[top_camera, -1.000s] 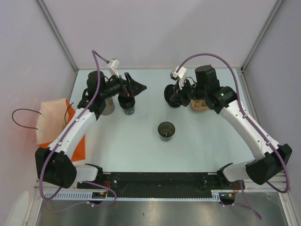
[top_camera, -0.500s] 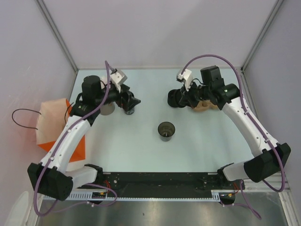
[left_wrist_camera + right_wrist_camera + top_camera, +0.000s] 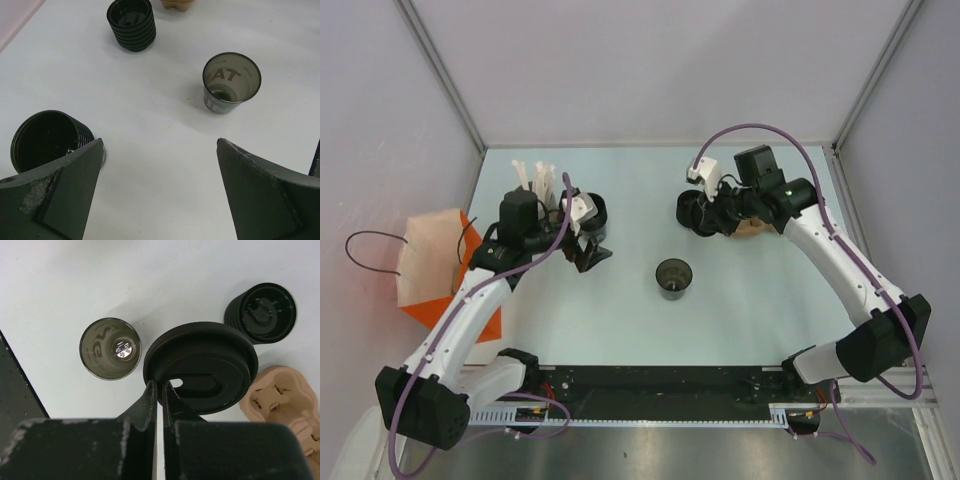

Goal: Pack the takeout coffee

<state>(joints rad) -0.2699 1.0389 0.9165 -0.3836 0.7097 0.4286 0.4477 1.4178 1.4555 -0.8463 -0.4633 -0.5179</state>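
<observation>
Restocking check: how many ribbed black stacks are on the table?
2: one stack by the left claw, another stack next to the cardboard carrier. Arms may hide more.

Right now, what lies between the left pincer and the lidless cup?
Nothing: bare table separates the left pincer and lidless cup, clearest in the left wrist view.

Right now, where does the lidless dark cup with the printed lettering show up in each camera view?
Top external: the lidless dark cup stands alone, just below and right of the picture's centre.
Left wrist: upper right, upright, lettering showing through its wall.
Right wrist: centre-left, seen from above, its bottom visible.
Shared landmark: the ribbed black stack, next to the tan pulp carrier.
</observation>
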